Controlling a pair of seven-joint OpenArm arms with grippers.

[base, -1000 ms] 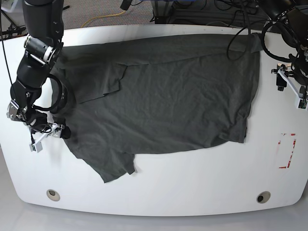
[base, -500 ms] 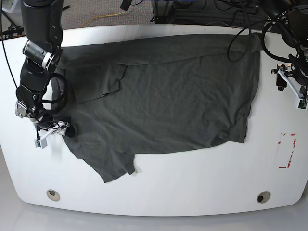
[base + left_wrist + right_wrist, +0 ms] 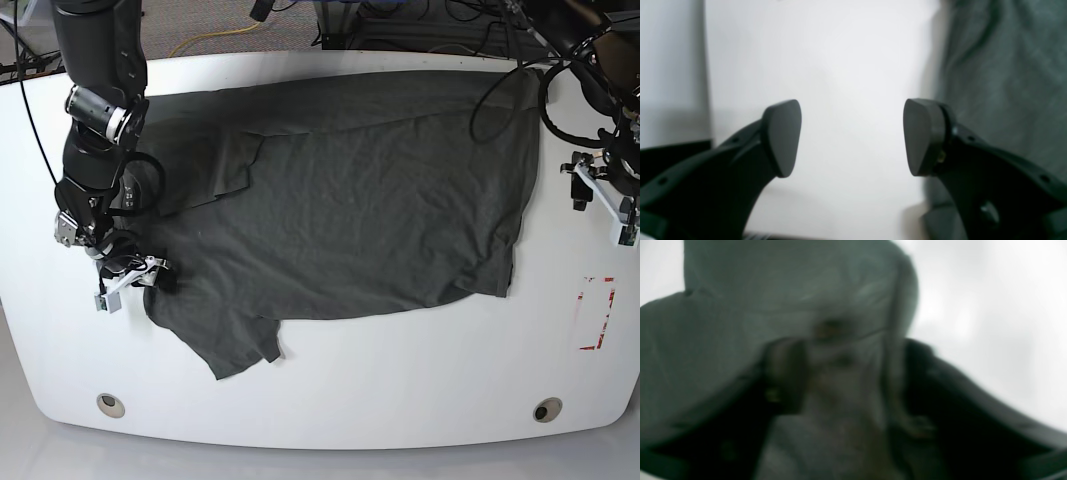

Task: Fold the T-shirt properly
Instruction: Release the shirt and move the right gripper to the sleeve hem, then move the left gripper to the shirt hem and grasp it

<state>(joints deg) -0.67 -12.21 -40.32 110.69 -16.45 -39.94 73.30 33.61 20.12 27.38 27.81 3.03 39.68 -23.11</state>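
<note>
The dark grey-green T-shirt point(image 3: 350, 200) lies spread over the white table point(image 3: 400, 370), with one sleeve folded inward at the upper left. My right gripper point(image 3: 130, 283) sits at the shirt's left edge. In the blurred right wrist view a ridge of T-shirt point(image 3: 740, 323) fabric stands between the fingers point(image 3: 786, 373) of the right gripper point(image 3: 850, 373), which are still apart. My left gripper point(image 3: 603, 198) hovers just off the shirt's right edge. In its own view the left gripper point(image 3: 853, 136) is open over bare table, with the T-shirt point(image 3: 1007, 83) to its right.
A red-marked rectangle point(image 3: 597, 313) is on the table near the right edge. Two round holes point(image 3: 111, 404) point(image 3: 547, 409) sit near the front edge. Cables point(image 3: 480, 30) run behind the table's back edge.
My right arm has moved right, bringing its gripper onto the shirt's left edge, and its fingers have drawn closer around the fabric. The left gripper has shifted only slightly.
</note>
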